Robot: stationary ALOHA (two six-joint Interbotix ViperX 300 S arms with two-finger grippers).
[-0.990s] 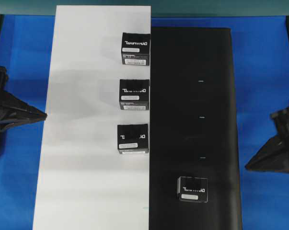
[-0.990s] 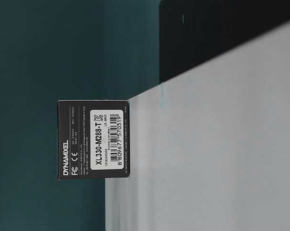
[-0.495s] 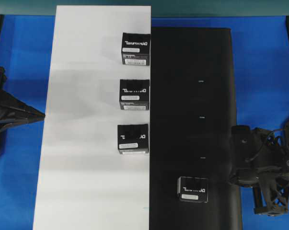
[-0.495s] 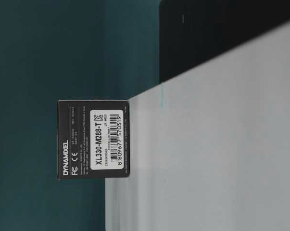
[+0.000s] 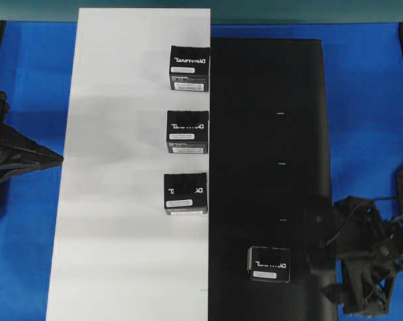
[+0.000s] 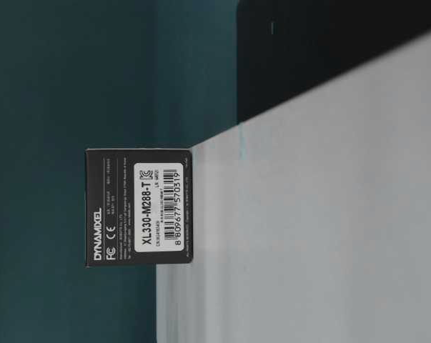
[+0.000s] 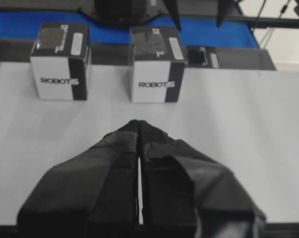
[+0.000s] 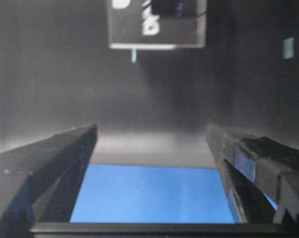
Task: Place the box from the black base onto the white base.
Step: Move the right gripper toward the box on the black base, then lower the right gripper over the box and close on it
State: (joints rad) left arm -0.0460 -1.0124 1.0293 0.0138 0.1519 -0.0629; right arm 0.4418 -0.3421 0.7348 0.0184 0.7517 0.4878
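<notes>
- One box [image 5: 269, 263] lies flat on the black base [image 5: 268, 120], near that sheet's lower end in the overhead view, free of any grip.
- Three matching boxes [image 5: 186, 137] sit in a column on the white base [image 5: 121, 167], all close to the edge where it meets the black sheet.
- Right claw [image 8: 151, 148] hangs just beside the box, over the black sheet's outer edge, its fingers [image 8: 55, 153] spread wide with nothing between them; the box is ahead of it, apart.
- Left claw [image 7: 139, 130] is clenched, fingers pressed together, empty, over the white base's outer side.
- Blue worktop [image 5: 368, 87] carries both sheets.
</notes>
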